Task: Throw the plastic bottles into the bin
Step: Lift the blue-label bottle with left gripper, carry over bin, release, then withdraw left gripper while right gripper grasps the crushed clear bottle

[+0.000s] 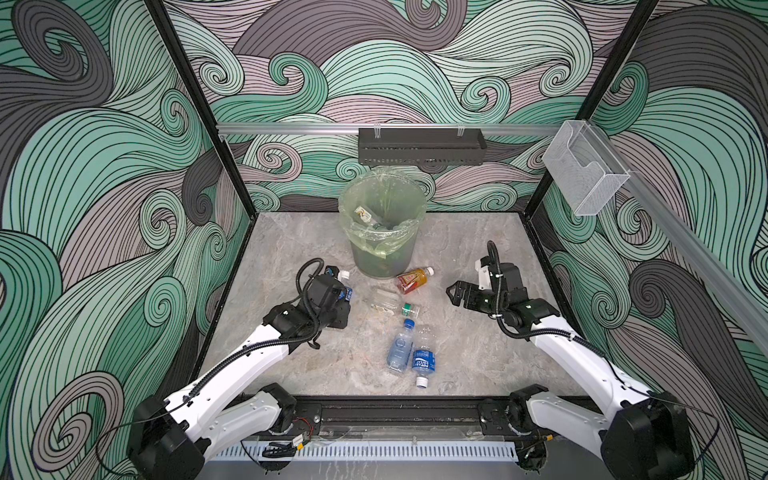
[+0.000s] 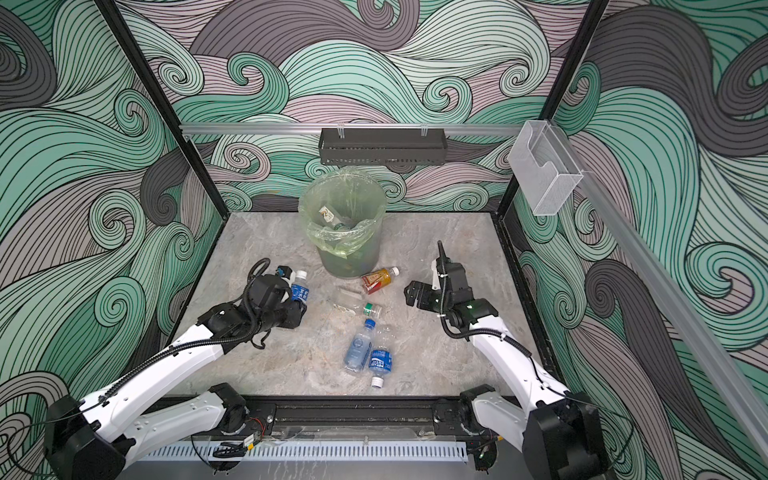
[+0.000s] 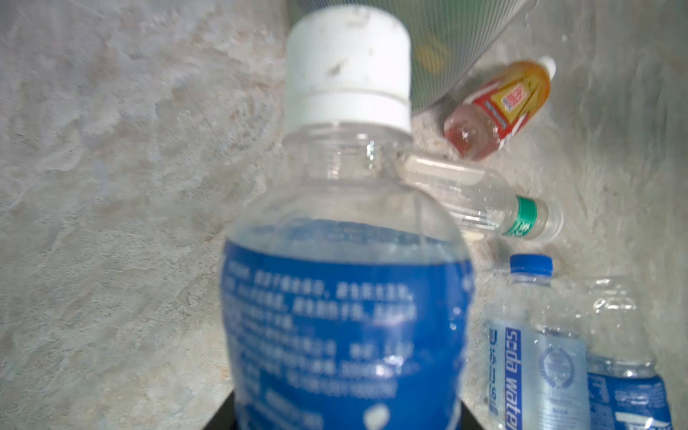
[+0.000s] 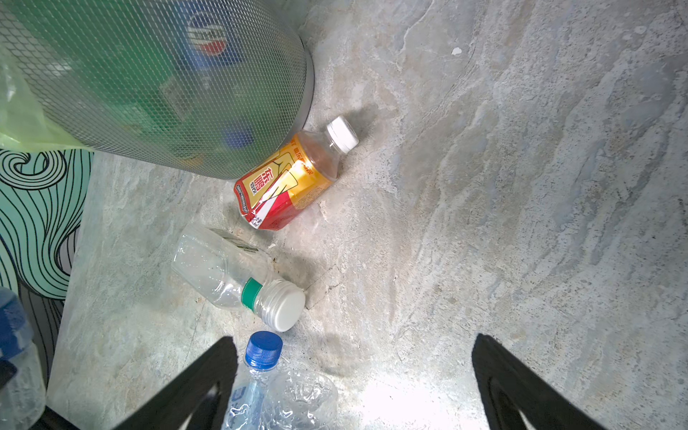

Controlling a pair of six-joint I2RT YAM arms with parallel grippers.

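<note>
Left gripper [image 1: 337,286] clamps the white-capped blue-label bottle [image 3: 346,298] at its body, near the base of the bin [image 1: 382,253] (probably light, slick, crushable: a label-height grip seems best), while the right gripper [image 4: 352,346] stands with jaws apart, empty.

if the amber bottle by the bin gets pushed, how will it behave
The amber bottle lies on its side, so it would probably roll. No liquid shows in its neck, so it is likely light. The bin stands right beside it and may block rolling that way.
</note>
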